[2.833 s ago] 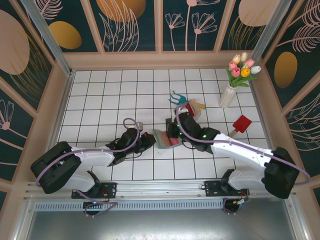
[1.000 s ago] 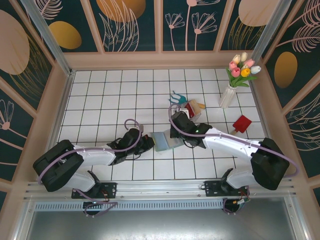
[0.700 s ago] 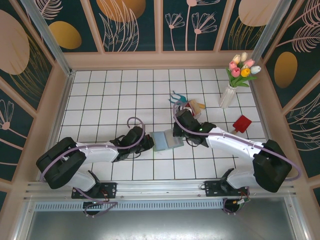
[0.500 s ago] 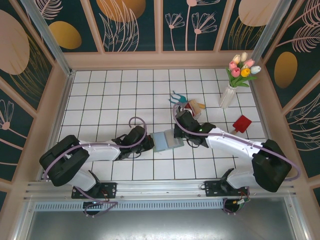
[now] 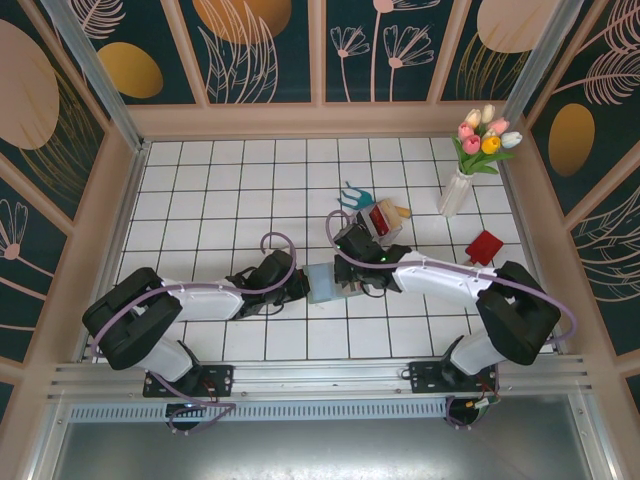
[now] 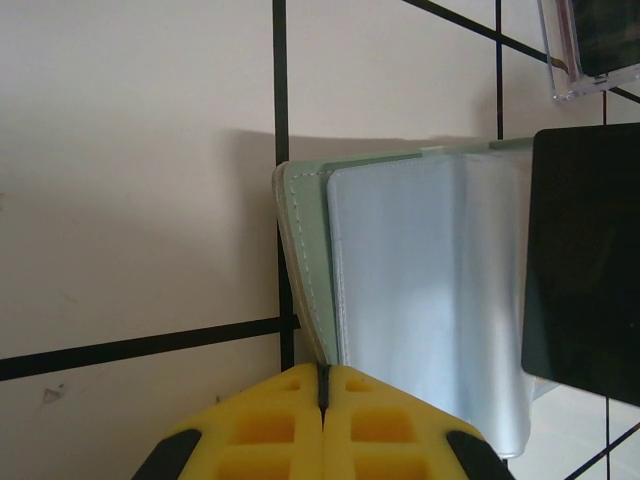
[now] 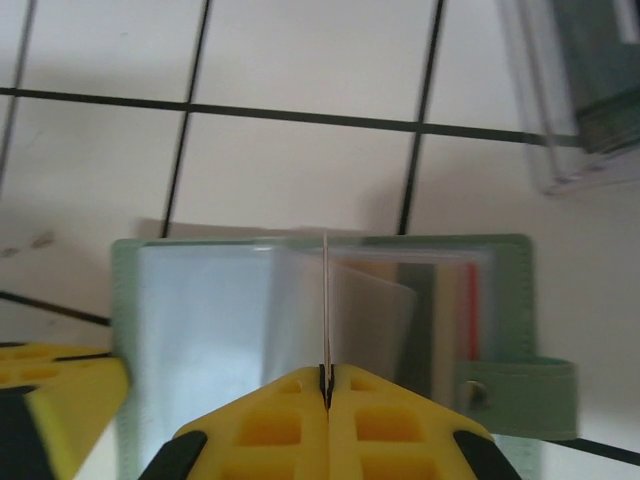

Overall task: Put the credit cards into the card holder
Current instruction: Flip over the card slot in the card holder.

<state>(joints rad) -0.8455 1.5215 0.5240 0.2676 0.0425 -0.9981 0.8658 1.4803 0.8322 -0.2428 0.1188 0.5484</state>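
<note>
The sage-green card holder (image 5: 322, 283) lies open on the white tiles, its clear sleeves (image 6: 430, 300) facing up. My left gripper (image 6: 322, 372) is shut on the holder's left cover edge (image 6: 303, 270). My right gripper (image 7: 327, 372) is shut on a thin card, seen edge-on (image 7: 326, 300) over the sleeves. In the left wrist view that credit card is a black rectangle (image 6: 585, 270) standing over the holder's right side. Orange and red credit cards (image 7: 466, 300) sit inside the right-hand sleeves. From above, the left gripper (image 5: 299, 288) and the right gripper (image 5: 350, 281) flank the holder.
A clear rack of upright cards (image 5: 381, 219) stands just behind the right arm, with a teal fork-shaped tool (image 5: 350, 195) beside it. A red trowel (image 5: 483, 247) and a white vase of tulips (image 5: 458, 190) are at the right. Wooden walls ring the tiled floor.
My right gripper has come down over the holder, and the card is now above the sleeves. The left arm has crept a little to the right and kept its grip.
</note>
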